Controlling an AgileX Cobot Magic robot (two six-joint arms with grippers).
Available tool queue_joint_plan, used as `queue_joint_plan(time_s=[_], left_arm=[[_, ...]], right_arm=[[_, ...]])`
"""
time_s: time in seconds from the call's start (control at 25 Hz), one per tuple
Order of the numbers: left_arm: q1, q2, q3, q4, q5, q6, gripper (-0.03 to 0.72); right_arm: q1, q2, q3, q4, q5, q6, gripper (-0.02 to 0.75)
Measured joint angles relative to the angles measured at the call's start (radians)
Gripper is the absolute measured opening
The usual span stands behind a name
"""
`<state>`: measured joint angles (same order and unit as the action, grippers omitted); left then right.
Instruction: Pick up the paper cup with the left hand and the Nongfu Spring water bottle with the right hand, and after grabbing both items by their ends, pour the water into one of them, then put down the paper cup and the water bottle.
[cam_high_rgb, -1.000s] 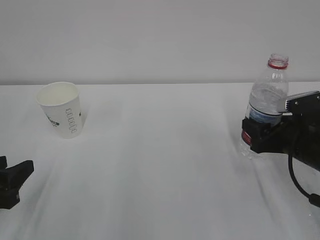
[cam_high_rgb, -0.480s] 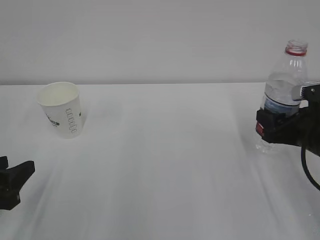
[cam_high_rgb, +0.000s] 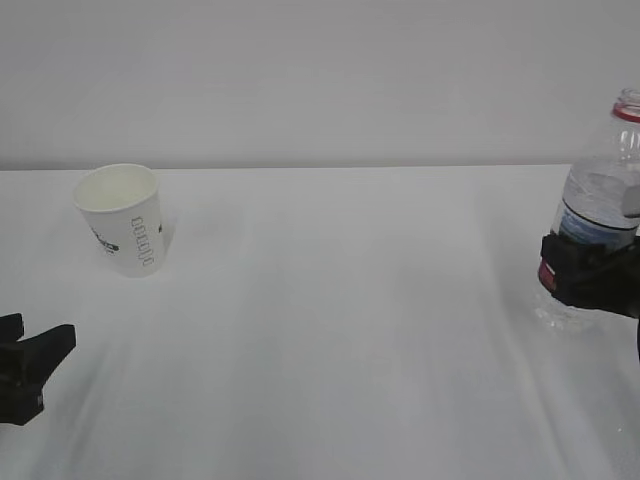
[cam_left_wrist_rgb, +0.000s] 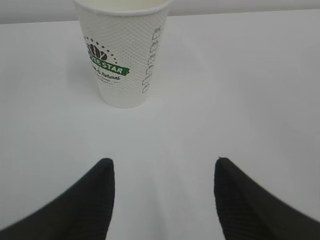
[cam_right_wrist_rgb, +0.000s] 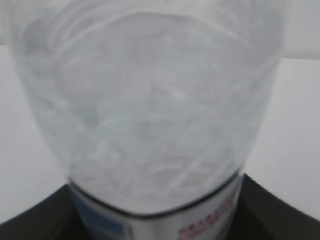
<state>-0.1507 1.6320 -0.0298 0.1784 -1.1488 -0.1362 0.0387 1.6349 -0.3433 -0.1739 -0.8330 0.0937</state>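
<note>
So you've got the clear ribbed plastic Nongfu Spring water bottle with the red neck ring clamped in the black blocky right gripper, gripped around the labelled middle at the far right edge of the exterior view, upright and capless. Its base looks just off the white tabletop, though I can't tell for sure.

The small white tapered paper cup with the green logo is standing on the table at the back left, touching nothing. Your black left gripper sits low in front of it with its jaws spread wide and empty.

In the left wrist view the cup sits a bit left of the gap between the fingers, so I'd nudge left before driving forward. Go in low and level, and close gently, since thin paper will probably crush. Keep the bottle upright meanwhile.
</note>
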Motion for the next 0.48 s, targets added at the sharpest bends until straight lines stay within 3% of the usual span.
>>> queue_joint_plan(time_s=[0.48], left_arm=[[0.0,0.0,-0.026,-0.002,0.0,0.0,0.461]], right_arm=[[0.0,-0.075,0.021,0.002,0.07,0.0,0.451]])
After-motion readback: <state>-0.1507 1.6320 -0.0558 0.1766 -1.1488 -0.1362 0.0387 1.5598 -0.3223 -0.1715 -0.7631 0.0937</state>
